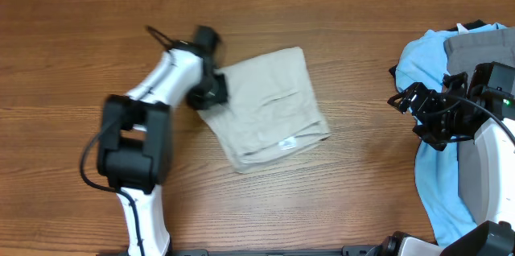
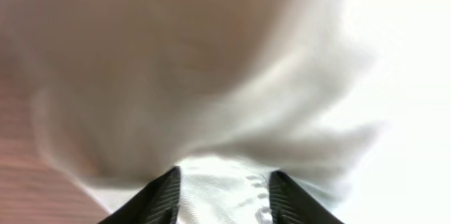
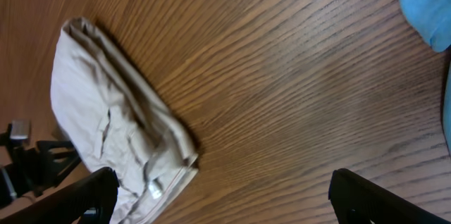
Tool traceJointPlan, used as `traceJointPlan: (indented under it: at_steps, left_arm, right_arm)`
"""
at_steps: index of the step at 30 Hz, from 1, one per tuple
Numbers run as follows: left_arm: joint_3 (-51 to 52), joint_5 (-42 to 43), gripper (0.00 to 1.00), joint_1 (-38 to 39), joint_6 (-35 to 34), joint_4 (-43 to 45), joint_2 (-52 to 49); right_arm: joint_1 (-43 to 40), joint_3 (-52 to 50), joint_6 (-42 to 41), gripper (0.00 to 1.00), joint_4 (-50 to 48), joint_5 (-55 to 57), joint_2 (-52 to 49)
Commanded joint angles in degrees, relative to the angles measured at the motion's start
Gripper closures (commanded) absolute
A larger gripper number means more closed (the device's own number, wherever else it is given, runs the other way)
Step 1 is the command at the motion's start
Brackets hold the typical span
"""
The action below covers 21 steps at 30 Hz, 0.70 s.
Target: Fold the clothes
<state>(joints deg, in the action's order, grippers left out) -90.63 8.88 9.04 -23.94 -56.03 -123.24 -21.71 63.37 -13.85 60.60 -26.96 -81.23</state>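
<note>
Beige shorts lie folded, 1 white label unreadable; left gripper at their left edge, hold I cannot tell; right gripper spread wide, empty.

Warm brown wooden counter under soft, even light.
From overhead the counter fills the view from edge to edge, its grain running left to right in long fine streaks with darker bands among them. The right wrist view shows the same surface closer, the grain slanting across in sharp dark lines. In the left wrist view a blurred reddish strip of wood shows at lower left; the right side is washed out white.
</note>
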Motion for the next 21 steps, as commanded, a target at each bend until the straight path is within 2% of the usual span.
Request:
traceJointPlan:
  at_steps: [1, 4, 7, 10, 12, 16, 18, 21]
  left_arm:
    - [-9.14, 7.48, 0.48, -4.83, 3.41, -5.31, -1.38]
    - [-16.76, 6.97, 0.47, -5.53, 3.45, -12.15, 1.73]
    - [-19.32, 6.51, 0.46, -4.02, 3.32, -15.72, 6.78]
    - [-19.23, -1.14, 0.46, 1.81, 0.57, -19.65, 12.68]
    - [-19.23, -6.4, 0.43, 6.1, -2.91, -22.25, 13.68]
    - [-17.31, -10.21, 0.37, 13.6, -12.61, -26.43, 13.68]
    - [-15.19, -11.56, 0.33, 16.7, -17.11, -27.1, 13.68]
    - [-10.6, -12.72, 0.15, 20.26, -23.37, -25.35, 13.68]
  right_arm:
    - [-0.02, 0.7, 0.37, 0.0, -0.26, 0.2, 0.15]
    - [-0.02, 0.7, 0.37, 0.0, -0.26, 0.2, 0.15]
    - [-0.02, 0.7, 0.37, 0.0, -0.26, 0.2, 0.15]
    - [-0.02, 0.7, 0.37, 0.0, -0.26, 0.2, 0.15]
    - [-0.02, 0.7, 0.37, 0.0, -0.26, 0.2, 0.15]
    - [-0.02, 0.7, 0.37, 0.0, -0.26, 0.2, 0.15]
    - [-0.02, 0.7, 0.37, 0.0, -0.26, 0.2, 0.15]
    - [-0.02, 0.7, 0.37, 0.0, -0.26, 0.2, 0.15]
